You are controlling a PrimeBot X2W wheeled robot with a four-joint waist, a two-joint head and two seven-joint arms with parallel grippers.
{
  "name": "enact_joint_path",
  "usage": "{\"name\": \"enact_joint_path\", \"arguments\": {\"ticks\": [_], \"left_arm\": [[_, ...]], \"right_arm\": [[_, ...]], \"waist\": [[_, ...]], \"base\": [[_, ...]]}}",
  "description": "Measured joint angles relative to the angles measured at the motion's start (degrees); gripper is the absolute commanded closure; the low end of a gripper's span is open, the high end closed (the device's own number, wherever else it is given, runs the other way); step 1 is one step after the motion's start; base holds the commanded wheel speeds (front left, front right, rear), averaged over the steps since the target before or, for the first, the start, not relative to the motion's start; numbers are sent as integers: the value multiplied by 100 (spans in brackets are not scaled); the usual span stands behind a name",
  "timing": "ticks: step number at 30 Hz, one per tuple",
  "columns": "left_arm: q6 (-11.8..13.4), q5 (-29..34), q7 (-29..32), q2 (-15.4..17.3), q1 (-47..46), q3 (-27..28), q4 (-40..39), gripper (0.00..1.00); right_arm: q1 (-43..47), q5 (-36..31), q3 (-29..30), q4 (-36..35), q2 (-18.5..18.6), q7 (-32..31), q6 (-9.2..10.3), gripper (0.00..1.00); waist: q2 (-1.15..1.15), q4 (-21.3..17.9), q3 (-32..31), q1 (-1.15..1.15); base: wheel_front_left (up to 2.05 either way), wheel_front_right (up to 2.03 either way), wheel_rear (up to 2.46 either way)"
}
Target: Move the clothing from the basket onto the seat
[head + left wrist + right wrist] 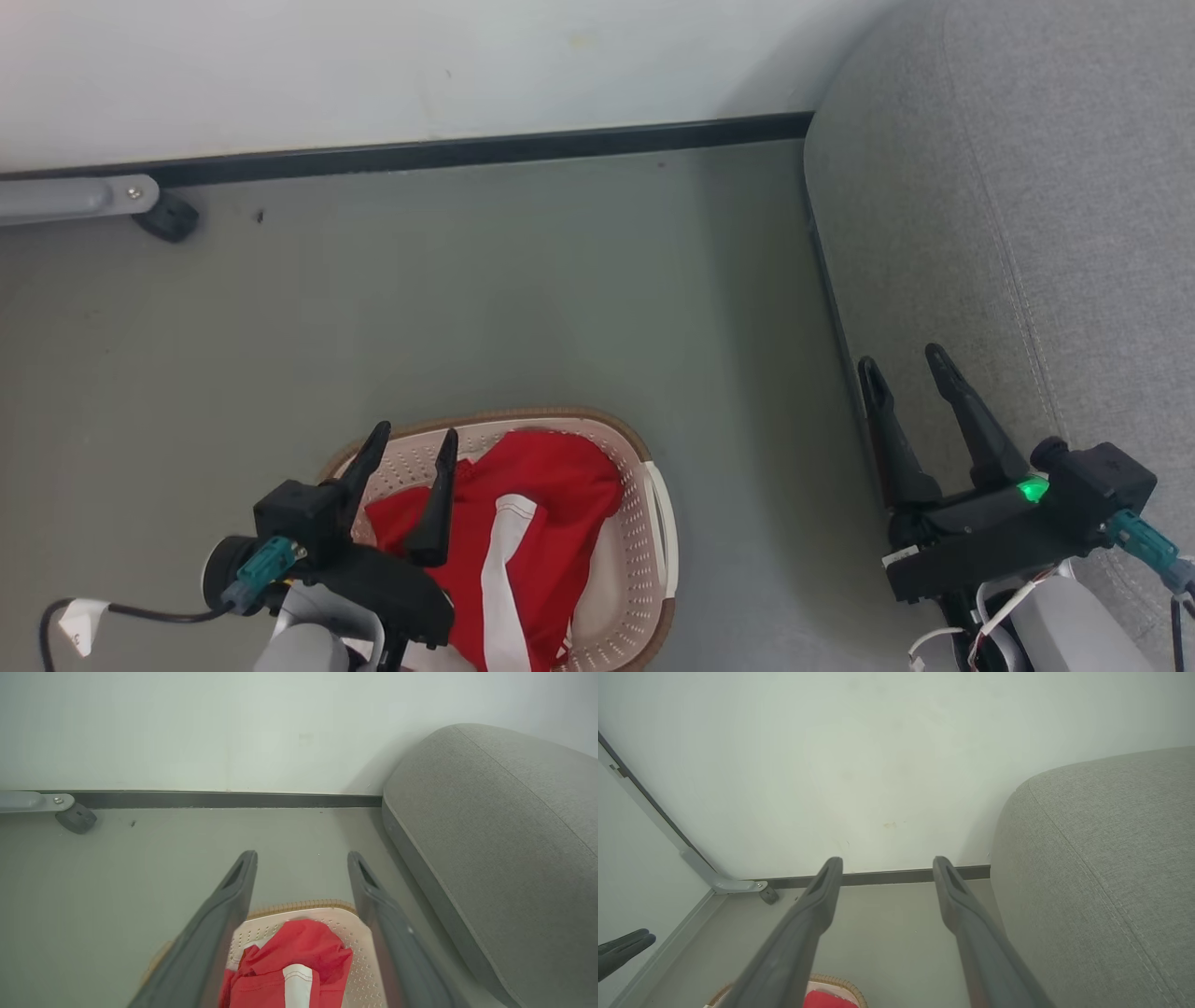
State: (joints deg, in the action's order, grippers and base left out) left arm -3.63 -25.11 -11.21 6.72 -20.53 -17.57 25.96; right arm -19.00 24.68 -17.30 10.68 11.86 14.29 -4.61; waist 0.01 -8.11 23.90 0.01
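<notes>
The cream-white basket [644,523] with a brown rim stands on the floor at the lower middle of the head view. Red clothing [551,495] with a white stripe lies bunched inside it. My left gripper [415,443] hangs open above the basket's left part, fingers apart and empty. In the left wrist view the clothing [299,956] and basket [359,970] lie between and beyond the spread fingers [224,919]. My right gripper [904,369] stands open over the left edge of the grey seat [1027,205]. The seat [1101,868] lies right of the right gripper [887,865].
A white wall with a dark baseboard [467,154] runs along the far side of the grey floor. A grey metal bracket with a black caster [163,217] sits at the far left. Bare floor separates the basket from the seat.
</notes>
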Motion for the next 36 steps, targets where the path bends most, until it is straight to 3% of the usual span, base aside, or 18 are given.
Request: {"name": "enact_joint_path", "arguments": {"ticks": [24, 36], "left_arm": [[-194, 0, 627, -160, -1045, -304, 1570, 0], [-190, 53, 1112, 8, -1672, -331, 2406, 0]], "right_arm": [[-571, -204, 198, -222, -155, 0, -78, 0], [-838, -325, 154, -397, -360, 1, -122, 0]], "waist": [[-1, -429, 1219, 0], [0, -570, 1715, 0]], "base": [[0, 0, 0], [0, 0, 0]]}}
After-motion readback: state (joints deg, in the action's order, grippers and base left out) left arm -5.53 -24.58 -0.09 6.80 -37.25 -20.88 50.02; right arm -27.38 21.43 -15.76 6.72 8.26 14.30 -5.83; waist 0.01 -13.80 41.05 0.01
